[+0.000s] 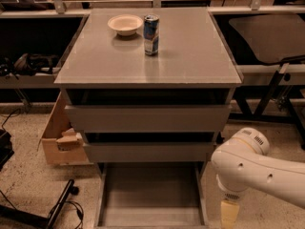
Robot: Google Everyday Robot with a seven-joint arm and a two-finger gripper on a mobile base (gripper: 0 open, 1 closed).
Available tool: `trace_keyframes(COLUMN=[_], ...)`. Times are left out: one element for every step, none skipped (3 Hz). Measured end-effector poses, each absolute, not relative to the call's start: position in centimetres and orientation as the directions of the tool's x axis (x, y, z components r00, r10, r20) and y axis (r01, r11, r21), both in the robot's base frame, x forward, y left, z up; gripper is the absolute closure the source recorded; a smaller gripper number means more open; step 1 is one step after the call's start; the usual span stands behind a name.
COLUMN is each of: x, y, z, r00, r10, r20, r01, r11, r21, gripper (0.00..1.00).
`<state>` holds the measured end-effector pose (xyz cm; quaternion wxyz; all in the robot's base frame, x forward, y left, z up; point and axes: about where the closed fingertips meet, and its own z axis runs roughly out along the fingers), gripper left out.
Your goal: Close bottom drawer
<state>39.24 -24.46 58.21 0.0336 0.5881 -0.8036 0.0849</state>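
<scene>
A grey cabinet stands on a speckled floor, its worktop (190,56) bearing a bowl (125,24) and a can (151,35); the bottom drawer (150,194) is pulled well out at the foot, and the gripper (229,213) hangs low just outside its right wall. Bring the gripper round to the drawer's front, centre it, and push straight back so the box does not rack. The front is cut off by the lower edge, and you cannot tell whether the gripper is clenched or released.
</scene>
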Motion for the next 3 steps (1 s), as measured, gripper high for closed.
trace_keyframes(x=[35.6, 33.9, 32.9], y=[-23.5, -22.9, -21.6], z=[47.6, 41.0, 35.6], r00=[-0.299, -0.296, -0.294], r10=[-0.95, -0.954, -0.956], r20=[0.087, 0.045, 0.018], r01=[-0.953, -0.953, -0.951], r11=[0.301, 0.298, 0.294], r21=[0.011, 0.057, 0.099], gripper=[0.0, 0.0, 0.18])
